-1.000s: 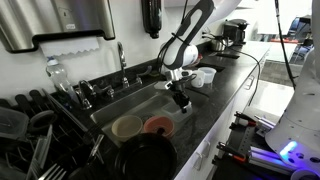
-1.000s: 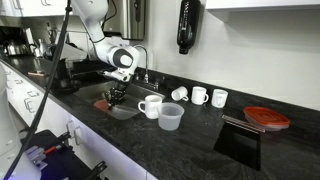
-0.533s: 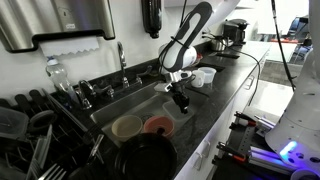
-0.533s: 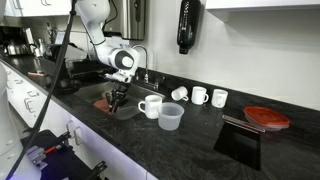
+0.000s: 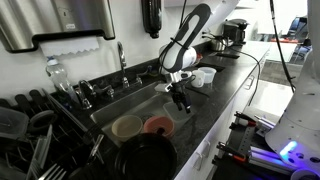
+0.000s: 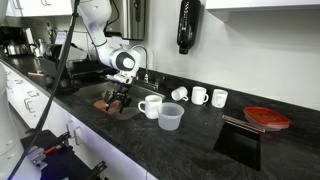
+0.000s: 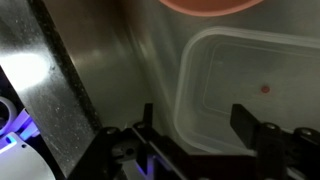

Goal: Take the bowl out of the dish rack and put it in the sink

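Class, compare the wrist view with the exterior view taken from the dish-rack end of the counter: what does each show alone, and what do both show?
Both views: a clear rectangular plastic container lying in the sink, just below the open gripper.
Only the exterior view: the white robot arm, a tan round bowl, the chrome faucet and the dark dish rack.
Both also: the gripper, the steel sink and an orange round bowl.
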Robot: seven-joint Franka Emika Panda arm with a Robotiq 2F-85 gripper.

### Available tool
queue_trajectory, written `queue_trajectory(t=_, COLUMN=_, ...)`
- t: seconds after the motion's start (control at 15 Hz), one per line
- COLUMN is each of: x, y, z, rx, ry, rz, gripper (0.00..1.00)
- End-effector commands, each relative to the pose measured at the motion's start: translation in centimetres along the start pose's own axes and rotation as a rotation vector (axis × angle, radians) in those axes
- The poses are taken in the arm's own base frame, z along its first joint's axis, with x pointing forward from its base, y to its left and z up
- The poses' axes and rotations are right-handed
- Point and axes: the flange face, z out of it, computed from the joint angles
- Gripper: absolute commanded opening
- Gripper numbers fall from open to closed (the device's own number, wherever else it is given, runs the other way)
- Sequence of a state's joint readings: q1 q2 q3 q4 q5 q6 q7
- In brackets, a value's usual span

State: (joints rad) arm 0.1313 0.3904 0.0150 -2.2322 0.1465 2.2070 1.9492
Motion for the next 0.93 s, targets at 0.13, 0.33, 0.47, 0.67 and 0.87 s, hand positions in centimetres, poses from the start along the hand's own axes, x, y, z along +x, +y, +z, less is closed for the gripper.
queue_trajectory(t=0.13, x=-0.2, y=1.9, z=-3.8, rx=0.041, ry=-0.042, rz=-0.055, gripper=1.00)
queue_trajectory(t=0.33, x=-0.7, y=5.0, z=-8.0, rx=0.084, ry=-0.096, rz=-0.080, gripper=1.00)
queue_trajectory(t=0.47, x=-1.3, y=3.7, z=-7.8, rx=0.086, ry=-0.075, rz=-0.062, gripper=1.00)
queue_trajectory(t=0.67, x=-0.8, y=5.1, z=-8.3, rx=0.089, ry=-0.077, rz=-0.066, gripper=1.00)
queue_trajectory(t=0.87, x=-0.8, y=5.0, z=-7.7, rx=0.080, ry=-0.073, rz=-0.067, gripper=1.00)
